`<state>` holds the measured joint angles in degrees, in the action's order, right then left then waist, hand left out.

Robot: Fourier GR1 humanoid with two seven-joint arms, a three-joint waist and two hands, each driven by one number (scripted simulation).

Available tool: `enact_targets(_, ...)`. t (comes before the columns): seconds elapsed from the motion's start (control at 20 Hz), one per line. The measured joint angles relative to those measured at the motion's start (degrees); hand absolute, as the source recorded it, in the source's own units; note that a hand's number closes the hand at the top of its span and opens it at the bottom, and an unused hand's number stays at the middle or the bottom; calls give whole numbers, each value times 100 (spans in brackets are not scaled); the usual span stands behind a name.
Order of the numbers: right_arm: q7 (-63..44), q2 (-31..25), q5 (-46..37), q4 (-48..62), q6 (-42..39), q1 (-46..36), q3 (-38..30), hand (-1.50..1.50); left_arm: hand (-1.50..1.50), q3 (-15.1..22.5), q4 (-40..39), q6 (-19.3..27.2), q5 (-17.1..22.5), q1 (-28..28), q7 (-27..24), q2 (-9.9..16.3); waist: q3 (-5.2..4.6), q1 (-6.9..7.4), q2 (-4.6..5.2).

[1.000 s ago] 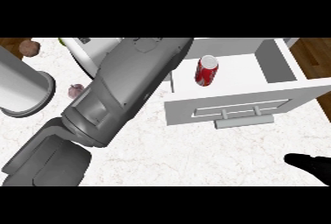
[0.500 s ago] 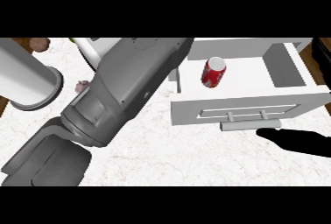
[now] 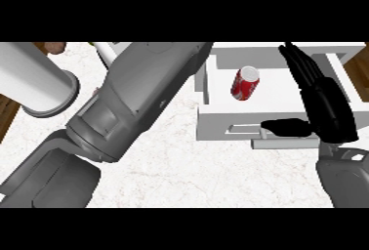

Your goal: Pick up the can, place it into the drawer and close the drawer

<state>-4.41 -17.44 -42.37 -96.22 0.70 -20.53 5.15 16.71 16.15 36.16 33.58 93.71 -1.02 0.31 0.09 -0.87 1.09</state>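
Two grey forearms came in from the lower edge over the white marbled counter top. The left forearm ran diagonally up across the middle; its hand was hidden, couldn't tell its state.

The black right hand was at the right, above its grey wrist. Fingers were straight, stretched up and away from the robot, nothing held. The thumb stuck out to the left, lying over the white drawer front near its handle; contact with the handle was unclear.

The white open drawer sat left of and under that hand, pulled out toward the robot. The red cylindrical can with a silver top stood upright inside the drawer, left of the fingers and apart from them. The fingers reached over the drawer's right side.

Well to the left of the hand, beyond the left forearm, stood a large white cylinder. A small brown object showed at the far left top edge, partly cut off, too small to identify. Brown wood floor showed at the far right, beyond the drawer.
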Motion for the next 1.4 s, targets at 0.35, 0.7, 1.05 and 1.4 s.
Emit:
enact_targets(0.35, 510, 253, -836, 1773, 843, -650, 210, -150, -150, -117, 67, -140, -52, 17, 144, 125, -2, 128, -29)
enact_targets(0.7, 731, 624, -1378, 3648, 1836, -1577, 50, -150, -150, -138, 273, -278, -162, -182, 324, 448, -3, 269, -51)
enact_targets(1.05, 695, 750, -1718, 5116, 2812, -2559, -347, -150, -150, -77, 778, -378, -271, -602, 527, 721, -5, 420, -69)
enact_targets(1.4, 727, 731, -1904, 6404, 3445, -3507, -657, -150, -150, 19, 1325, -439, -377, -936, 789, 946, -12, 559, -55)
